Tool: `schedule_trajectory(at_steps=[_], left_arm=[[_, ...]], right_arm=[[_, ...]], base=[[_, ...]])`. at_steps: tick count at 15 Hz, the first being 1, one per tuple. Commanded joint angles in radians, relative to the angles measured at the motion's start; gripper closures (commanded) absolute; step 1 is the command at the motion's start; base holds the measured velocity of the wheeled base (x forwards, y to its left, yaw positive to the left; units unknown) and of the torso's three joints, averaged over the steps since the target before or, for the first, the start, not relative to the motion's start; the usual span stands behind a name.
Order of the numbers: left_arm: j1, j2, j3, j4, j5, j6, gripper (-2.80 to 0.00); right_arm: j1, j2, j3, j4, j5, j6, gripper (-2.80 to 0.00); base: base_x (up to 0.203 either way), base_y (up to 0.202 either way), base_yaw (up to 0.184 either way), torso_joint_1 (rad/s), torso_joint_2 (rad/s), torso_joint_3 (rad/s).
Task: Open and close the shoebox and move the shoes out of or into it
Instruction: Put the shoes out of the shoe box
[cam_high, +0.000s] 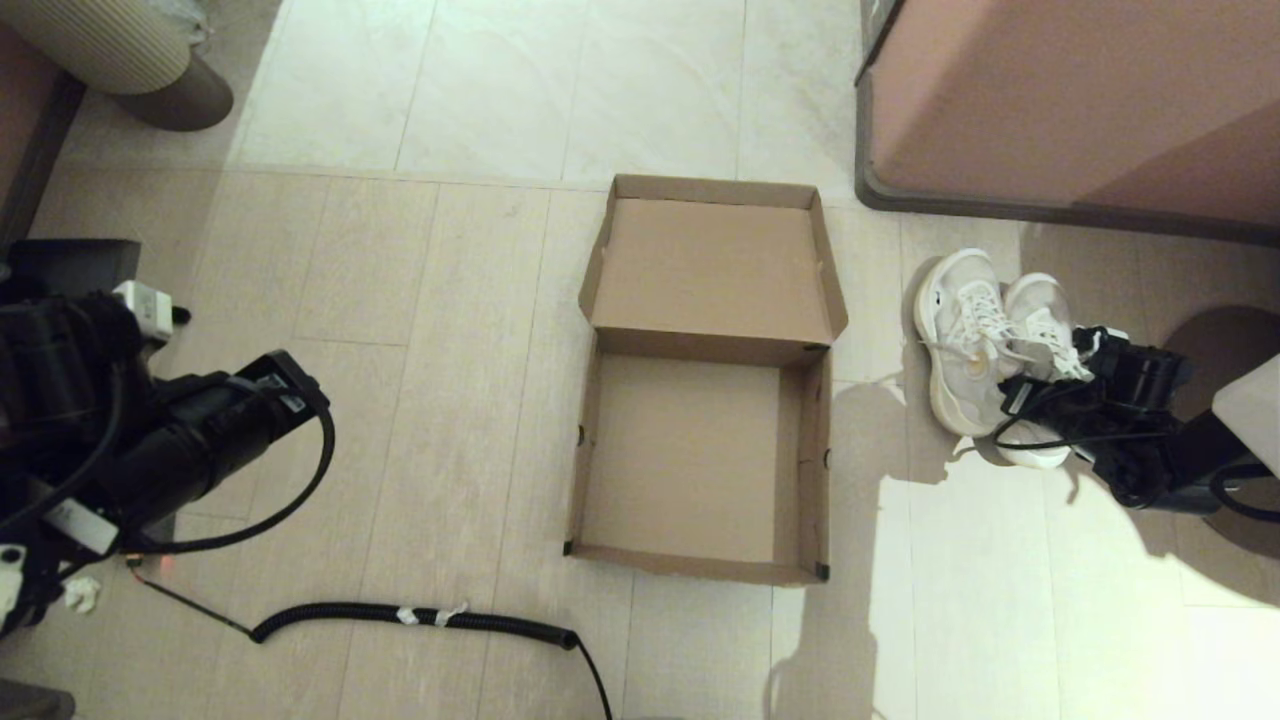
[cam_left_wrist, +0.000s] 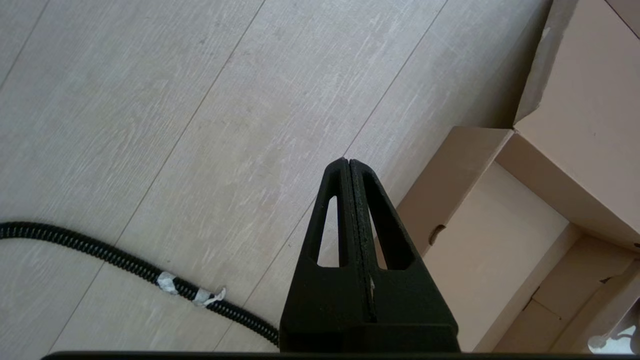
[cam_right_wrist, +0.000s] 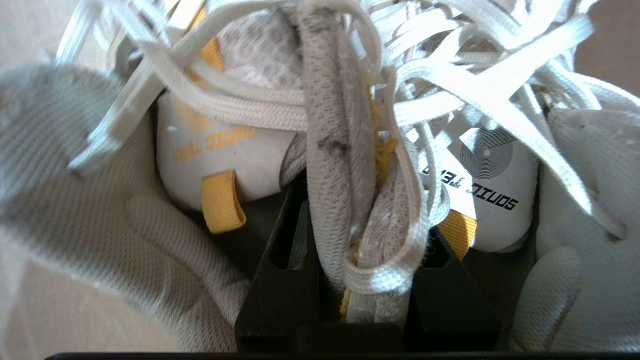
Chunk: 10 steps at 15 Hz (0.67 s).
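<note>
From my remote seat, nearest to me on the floor is a black corrugated cable (cam_high: 420, 617) with 2 bits of white tape on it, running across the boards in front of the left arm. My left gripper (cam_left_wrist: 348, 167) hangs idle above the floor on the left, its 2 fingers pressed flat together with nothing between them, and the shoebox is well off to its right. The shoebox sits in the middle with its lid folded back flat on the far side, and I see only bare cardboard inside. To the right of it, clear of the box wall, the shoes (cam_high: 975, 340) stand side by side on the floor. My right gripper (cam_right_wrist: 362, 250) is down on them, clenched on the 2 inner collars pinched together among the laces. Beyond the shoes stands a large pinkish cabinet (cam_high: 1080, 100).
</note>
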Motion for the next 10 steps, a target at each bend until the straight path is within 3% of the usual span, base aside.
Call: schedule_trajectory(at_steps=[1,6,10], left_arm=[[0.009,-0.001,0.006,-0.005,0.0,-0.003,0.0],[0.028,-0.008,0.007,-0.004,-0.003,-0.009,0.0],[0.08,-0.014,0.005,-0.004,-0.055,-0.007,0.0]], right_arm=[[0.0,0.018,-0.007,-0.004,0.002,0.001,0.0],[0.0,0.03,-0.025,-0.002,0.002,-0.025,0.0],[0.0,-0.009,0.001,0.01,-0.001,-0.028,0.0]], base=[[0.0,0.0,0.0,0.0,0.0,0.0],[0.0,0.0,0.0,0.0,0.0,0.0],[0.0,0.0,0.0,0.0,0.0,0.0]])
